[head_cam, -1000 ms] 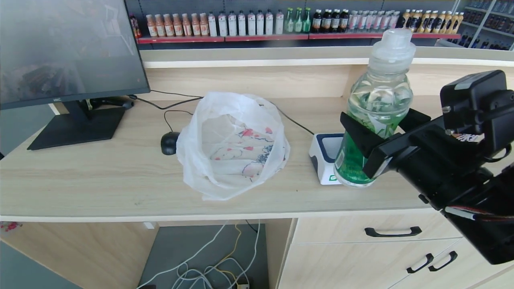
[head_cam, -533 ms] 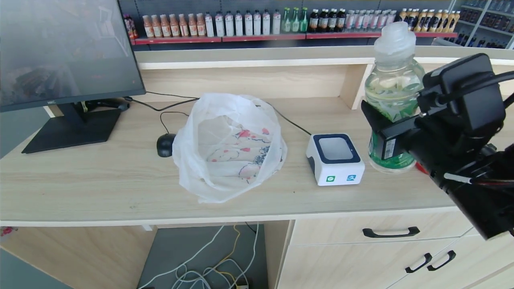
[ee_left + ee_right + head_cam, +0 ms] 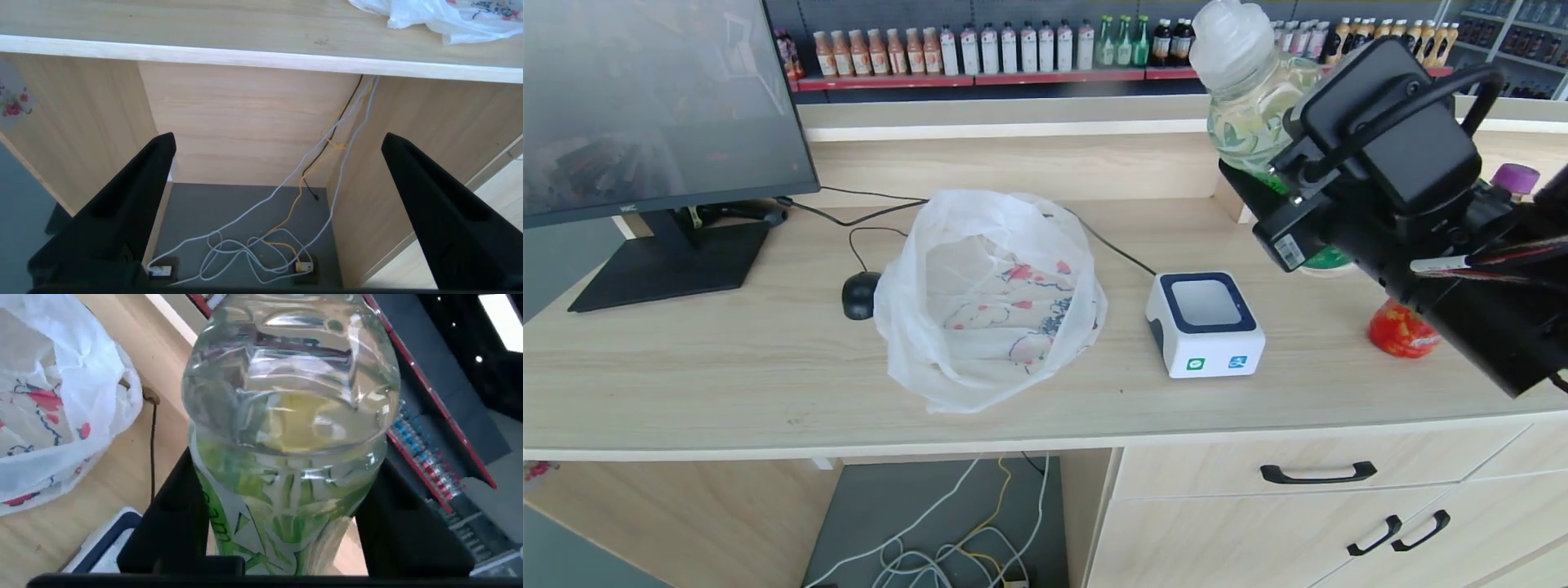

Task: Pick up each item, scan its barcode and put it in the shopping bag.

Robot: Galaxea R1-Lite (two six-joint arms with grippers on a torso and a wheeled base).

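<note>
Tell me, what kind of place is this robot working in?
Most likely a shop checkout: red shelves of bottled drinks behind, a small white barcode scanner box and an open white plastic shopping bag on the pale wooden counter.

The shopping bag (image 3: 992, 298) sits mid-table (image 3: 727, 367), the mouse (image 3: 858, 295) just left of it, the scanner (image 3: 1204, 323) to its right, the monitor (image 3: 654, 106) behind at far left. The bottle (image 3: 1250, 98) is above, right of the scanner.
</note>
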